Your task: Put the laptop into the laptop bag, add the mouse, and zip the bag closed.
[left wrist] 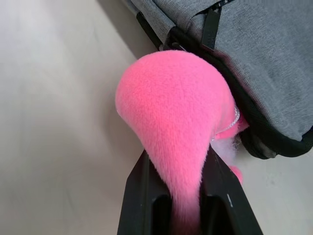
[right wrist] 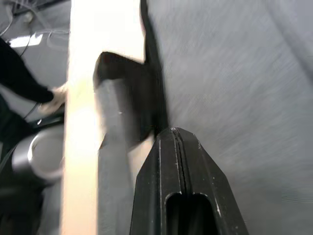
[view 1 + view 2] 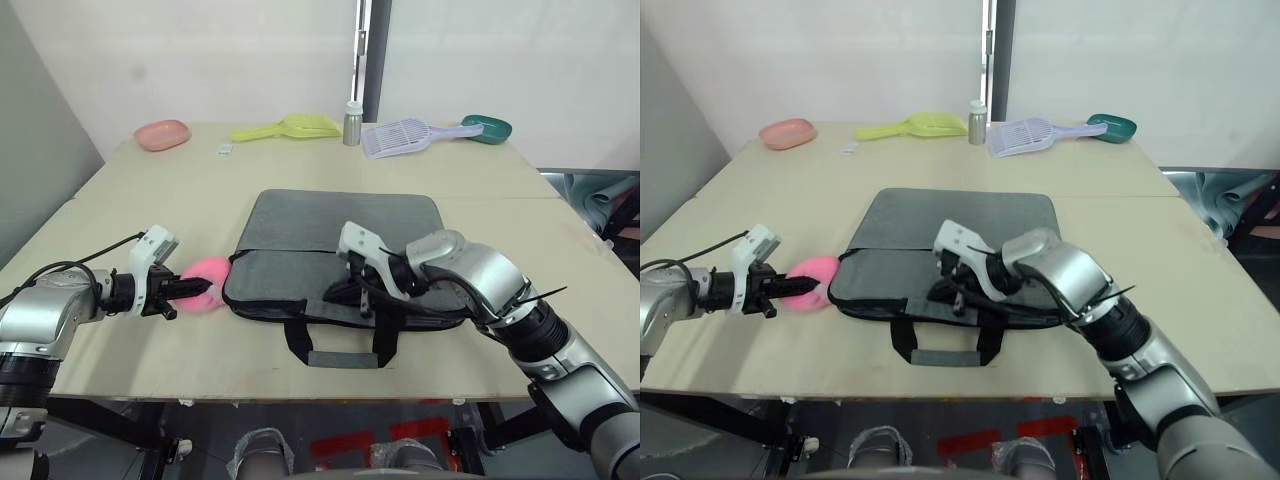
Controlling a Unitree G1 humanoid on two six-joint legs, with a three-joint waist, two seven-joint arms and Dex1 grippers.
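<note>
The grey laptop bag [image 3: 340, 225] lies flat in the middle of the table, its black strap handles [image 3: 340, 352] toward the front edge. My left gripper [image 3: 198, 288] is shut on a fuzzy pink plush [image 1: 176, 103], which rests on the table against the bag's left end. My right gripper [image 3: 352, 290] is low over the bag's front edge just above the handles, its fingers [image 2: 178, 161] pressed together against the grey fabric [image 2: 234, 73]. The laptop and the mouse are out of view.
Along the far edge of the table stand a pink dish [image 3: 162, 134], a yellow scoop [image 3: 285, 128], a small metal bottle [image 3: 352, 122], a white slotted scoop [image 3: 405, 137] and a teal scoop [image 3: 487, 128]. A person's foot [image 2: 56, 95] shows beyond the table's front edge.
</note>
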